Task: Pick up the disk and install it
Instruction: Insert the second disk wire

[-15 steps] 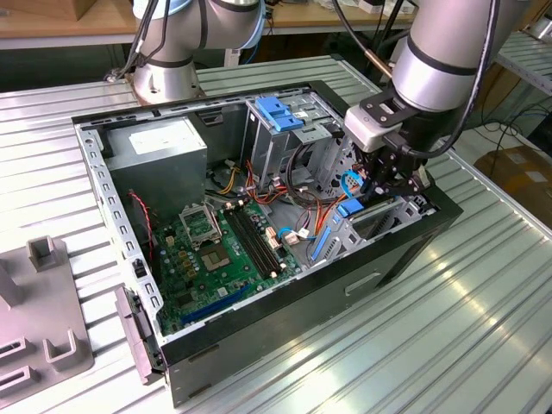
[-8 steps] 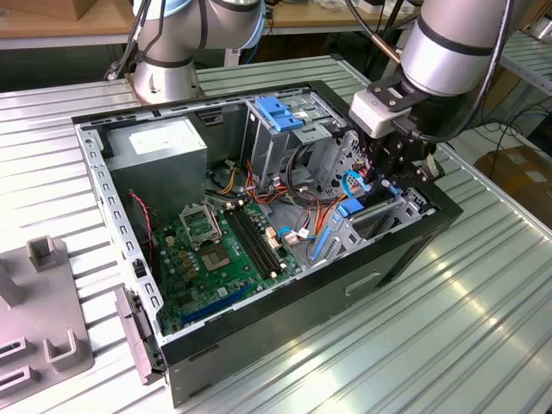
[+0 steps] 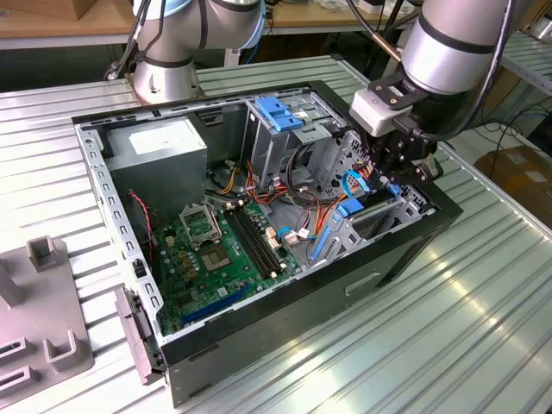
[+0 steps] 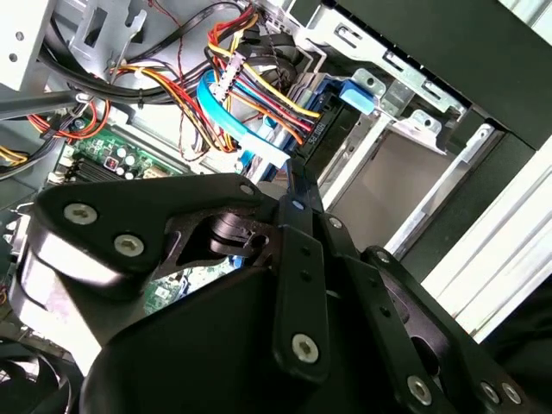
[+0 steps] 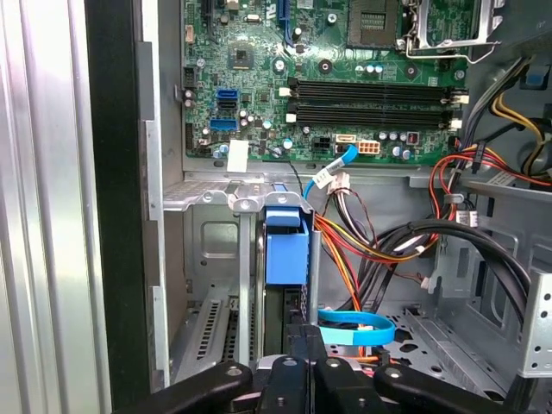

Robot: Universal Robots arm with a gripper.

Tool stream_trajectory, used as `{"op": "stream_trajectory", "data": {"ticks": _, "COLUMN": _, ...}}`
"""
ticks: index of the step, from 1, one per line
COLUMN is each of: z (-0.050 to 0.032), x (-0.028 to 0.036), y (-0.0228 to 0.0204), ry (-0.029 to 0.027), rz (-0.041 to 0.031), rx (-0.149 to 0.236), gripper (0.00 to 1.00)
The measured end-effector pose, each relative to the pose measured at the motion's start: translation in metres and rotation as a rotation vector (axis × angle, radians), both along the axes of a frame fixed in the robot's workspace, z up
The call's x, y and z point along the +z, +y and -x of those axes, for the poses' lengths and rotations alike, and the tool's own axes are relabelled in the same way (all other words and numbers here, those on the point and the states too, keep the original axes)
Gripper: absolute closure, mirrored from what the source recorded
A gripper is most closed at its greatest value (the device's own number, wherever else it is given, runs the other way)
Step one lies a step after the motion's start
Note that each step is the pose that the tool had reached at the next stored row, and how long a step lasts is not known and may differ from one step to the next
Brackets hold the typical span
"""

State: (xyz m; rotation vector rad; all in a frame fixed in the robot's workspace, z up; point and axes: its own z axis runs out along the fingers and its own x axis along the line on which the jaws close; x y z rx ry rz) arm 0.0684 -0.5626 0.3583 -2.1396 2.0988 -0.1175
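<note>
The disk (image 3: 349, 211), grey with a bright blue carrier rail, stands on edge in the drive bay at the front corner of the open computer case (image 3: 285, 319), on the exterior view's right. In the first wrist view the disk (image 5: 286, 250) runs away from my gripper (image 5: 302, 345) along the bay slot. The gripper (image 3: 390, 177) hangs just above the bay with its fingers shut and their tips at the disk's near end. They do not clamp it. In the second wrist view a black finger (image 4: 296, 177) points at the disk (image 4: 332, 134).
Bundled cables (image 5: 371, 241) and a blue flat cable loop (image 5: 358, 328) lie right beside the bay. The motherboard (image 3: 216, 250), a grey box with a white label (image 3: 159, 151) and a metal drive cage with a blue latch (image 3: 278, 112) occupy the case. A grey fixture (image 3: 43, 336) sits on the table.
</note>
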Motion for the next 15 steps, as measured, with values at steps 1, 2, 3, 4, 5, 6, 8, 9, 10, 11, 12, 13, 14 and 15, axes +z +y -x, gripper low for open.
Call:
{"op": "stream_trajectory", "data": {"ticks": 1, "z": 0.0, "x": 0.0003, "y": 0.0, "ry": 0.0, "rz": 0.0001, "rx": 0.0, "gripper": 0.9}}
{"op": "stream_trajectory", "data": {"ticks": 2, "z": 0.0, "x": 0.0005, "y": 0.0, "ry": 0.0, "rz": 0.0001, "rx": 0.0, "gripper": 0.9}}
{"op": "stream_trajectory", "data": {"ticks": 3, "z": 0.0, "x": 0.0008, "y": 0.0, "ry": 0.0, "rz": 0.0, "rx": 0.0, "gripper": 0.9}}
{"op": "stream_trajectory", "data": {"ticks": 4, "z": 0.0, "x": 0.001, "y": 0.0, "ry": 0.0, "rz": 0.0, "rx": 0.0, "gripper": 0.9}}
{"op": "stream_trajectory", "data": {"ticks": 5, "z": 0.0, "x": 0.0012, "y": 0.0, "ry": 0.0, "rz": 0.0, "rx": 0.0, "gripper": 0.9}}
{"op": "stream_trajectory", "data": {"ticks": 6, "z": 0.0, "x": 0.0016, "y": 0.0, "ry": 0.0, "rz": 0.0001, "rx": 0.0, "gripper": 0.9}}
{"op": "stream_trajectory", "data": {"ticks": 8, "z": 0.0, "x": 0.0019, "y": 0.0, "ry": 0.0, "rz": 0.0, "rx": 0.0, "gripper": 0.9}}
{"op": "stream_trajectory", "data": {"ticks": 9, "z": 0.0, "x": 0.0021, "y": 0.0, "ry": 0.0, "rz": 0.0, "rx": 0.0, "gripper": 0.9}}
{"op": "stream_trajectory", "data": {"ticks": 10, "z": 0.0, "x": 0.0024, "y": 0.0, "ry": 0.0, "rz": 0.0002, "rx": 0.0, "gripper": 0.9}}
{"op": "stream_trajectory", "data": {"ticks": 11, "z": 0.0, "x": 0.0027, "y": 0.0, "ry": 0.0, "rz": 0.0, "rx": 0.0, "gripper": 0.9}}
{"op": "stream_trajectory", "data": {"ticks": 12, "z": 0.0, "x": 0.003, "y": 0.0, "ry": 0.0, "rz": 0.0001, "rx": 0.0, "gripper": 0.9}}
{"op": "stream_trajectory", "data": {"ticks": 13, "z": 0.0, "x": 0.0032, "y": 0.0, "ry": 0.0, "rz": 0.0, "rx": 0.0, "gripper": 0.9}}
{"op": "stream_trajectory", "data": {"ticks": 14, "z": 0.0, "x": 0.0034, "y": 0.0, "ry": 0.0, "rz": 0.0, "rx": 0.0, "gripper": 0.9}}
{"op": "stream_trajectory", "data": {"ticks": 15, "z": 0.0, "x": 0.0037, "y": 0.0, "ry": 0.0, "rz": 0.0, "rx": 0.0, "gripper": 0.9}}
